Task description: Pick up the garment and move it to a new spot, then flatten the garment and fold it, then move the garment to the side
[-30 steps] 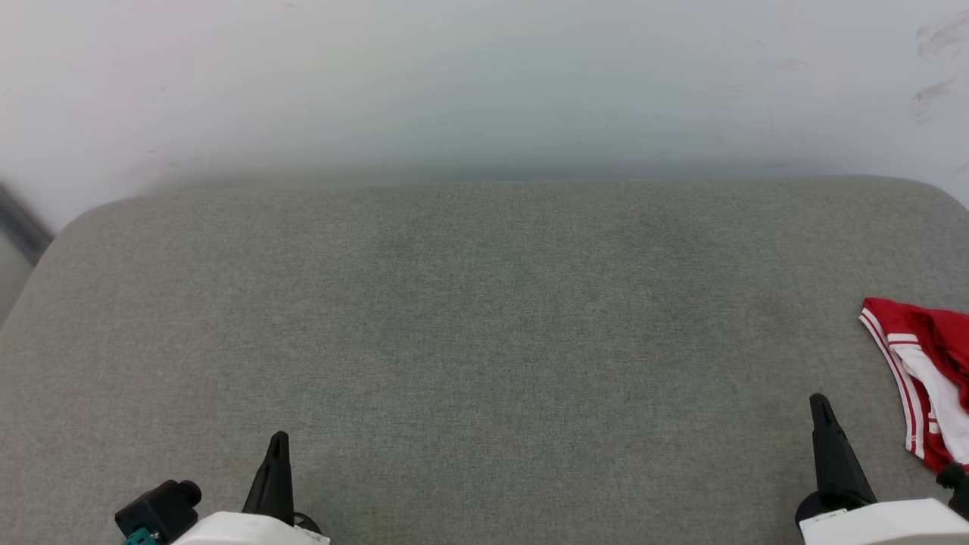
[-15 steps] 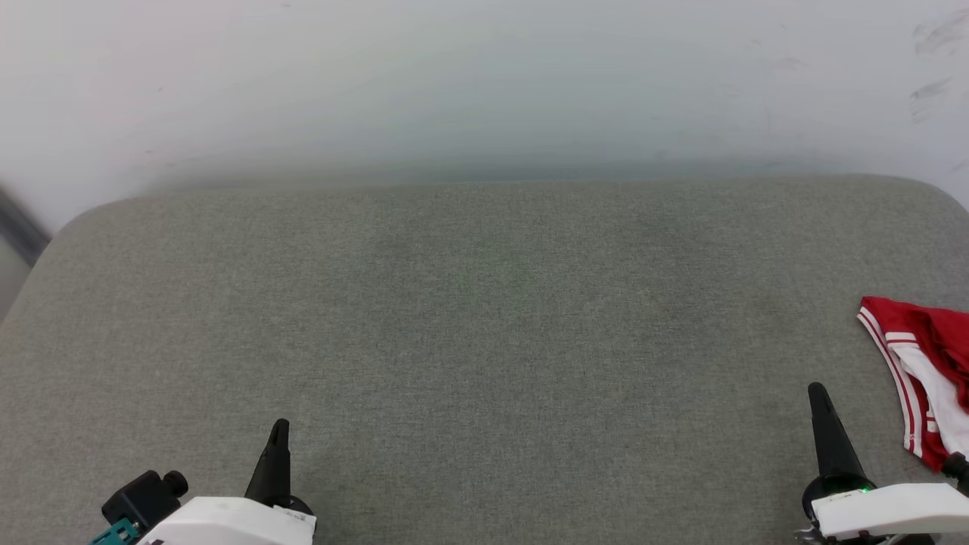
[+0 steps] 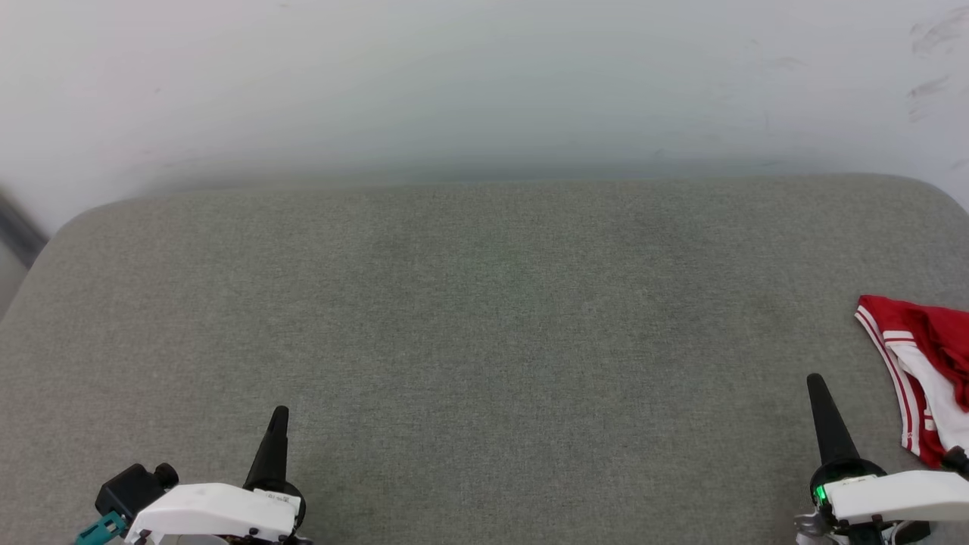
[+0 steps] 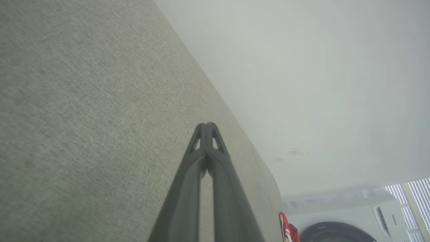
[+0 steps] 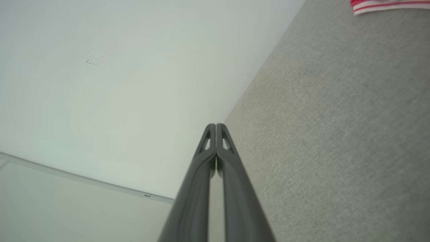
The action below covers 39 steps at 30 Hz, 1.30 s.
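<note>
Count one garment (image 3: 920, 375): red, with a white panel and red-and-white striped trim, lying bunched on the right side of one grey fabric pad (image 3: 484, 341), roughly midway between near and far edges, cut off by the right border of the head view. Count two grippers, both at the near edge, both pointing toward the far side. At near left, the left gripper (image 3: 278, 415), well apart from the garment; seen along its own two dark fingers (image 4: 188, 188) in the left wrist view, tips pressed together, pincer narrow, nothing held. At near right, the right gripper (image 3: 814, 381), near the garment, to its left and slightly nearer, with a strip of bare pad between, not touching; in the right wrist view (image 5: 215, 125), two fingers likewise meeting at the tips, pincer narrow, nothing held. Neither tip touches the pad; both hang well above it. Striped hem of the garment (image 5: 386, 6) at the top right corner of the right wrist view, flat on the pad. Sliver of red cloth (image 4: 288, 231) at the pad's right end in the left wrist view. Beyond the far edge, one pale wall (image 3: 484, 76), with a few dark scuffs (image 3: 935, 91) at far right. Past the pad's right end, one white washing machine (image 4: 362, 211) with a dark round door, standing against that wall.
</note>
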Tool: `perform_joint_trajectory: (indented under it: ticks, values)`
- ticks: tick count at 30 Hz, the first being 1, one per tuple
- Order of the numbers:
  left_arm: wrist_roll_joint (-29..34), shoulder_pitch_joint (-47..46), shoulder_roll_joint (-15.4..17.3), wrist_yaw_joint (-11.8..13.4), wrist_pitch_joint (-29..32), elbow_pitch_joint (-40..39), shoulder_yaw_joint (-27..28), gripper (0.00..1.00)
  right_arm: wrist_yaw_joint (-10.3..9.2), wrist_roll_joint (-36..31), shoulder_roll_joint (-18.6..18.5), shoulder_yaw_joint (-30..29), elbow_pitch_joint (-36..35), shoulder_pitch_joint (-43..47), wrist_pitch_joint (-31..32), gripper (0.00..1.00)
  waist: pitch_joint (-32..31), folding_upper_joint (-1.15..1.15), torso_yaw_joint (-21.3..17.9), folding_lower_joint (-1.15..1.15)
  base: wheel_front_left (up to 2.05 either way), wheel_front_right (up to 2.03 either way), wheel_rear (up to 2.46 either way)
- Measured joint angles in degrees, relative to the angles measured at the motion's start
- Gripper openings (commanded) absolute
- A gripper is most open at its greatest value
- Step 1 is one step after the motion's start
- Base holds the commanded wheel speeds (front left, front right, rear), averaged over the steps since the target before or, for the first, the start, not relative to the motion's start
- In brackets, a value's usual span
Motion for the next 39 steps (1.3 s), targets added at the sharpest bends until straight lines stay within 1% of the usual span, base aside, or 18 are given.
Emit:
perform_joint_trajectory:
  ticks: [20, 39]
  values:
    - [-11.8, -2.4, -0.3, -2.0, 2.9, 1.9, 1.8, 0.00, 0.00, 10.8, 0.0, -0.6, 1.7, -2.3, 3.0, 0.00, 0.0, 0.00, -0.3, 0.00, 0.00, 0.00, 0.00]
    - [-20.7, -4.5, -0.7, -3.6, 5.2, 3.4, 3.5, 0.00, 0.00, 19.0, 0.0, -1.1, 3.0, -4.1, 5.3, 0.00, 0.0, 0.00, -0.6, 0.00, 0.00, 0.00, 0.00]
